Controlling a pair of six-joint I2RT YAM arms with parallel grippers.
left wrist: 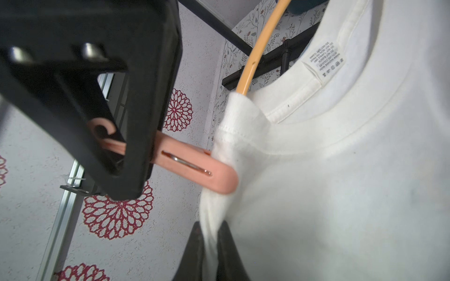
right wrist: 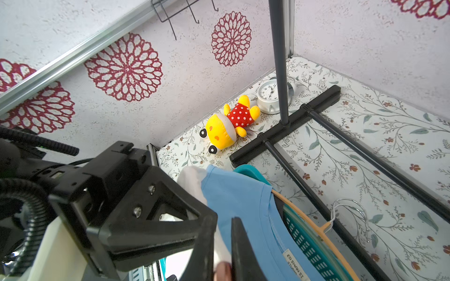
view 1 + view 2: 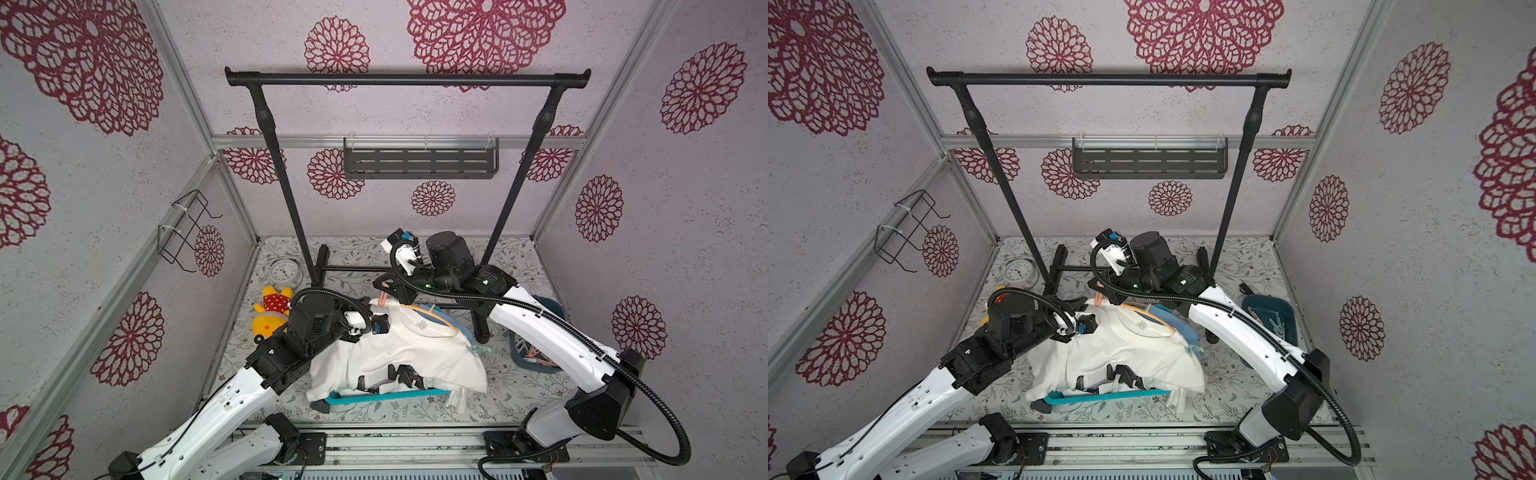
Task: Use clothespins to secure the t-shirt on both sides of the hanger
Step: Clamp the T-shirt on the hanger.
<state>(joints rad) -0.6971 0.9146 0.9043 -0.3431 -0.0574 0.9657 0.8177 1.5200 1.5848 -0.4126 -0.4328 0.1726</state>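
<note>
- right gripper point(image 1: 126, 167) nearly closed, pinching the tail of a pink clothespin point(image 1: 194, 167); nose of that pin touching the shoulder fold of the white t-shirt point(image 1: 341, 170), near where the orange hanger point(image 1: 258, 53) enters the fabric
- left gripper point(image 1: 210, 231) nearly closed on a fold of the same shoulder
- in both top views, t-shirt draped over a teal basket point(image 3: 374, 397) mid-table; pink clothespin at its 12 o'clock edge
- spare clothespins point(image 3: 1277, 328) in a blue bin point(image 3: 1254, 303) at 3 o'clock of the t-shirt, well apart from both grippers
</note>
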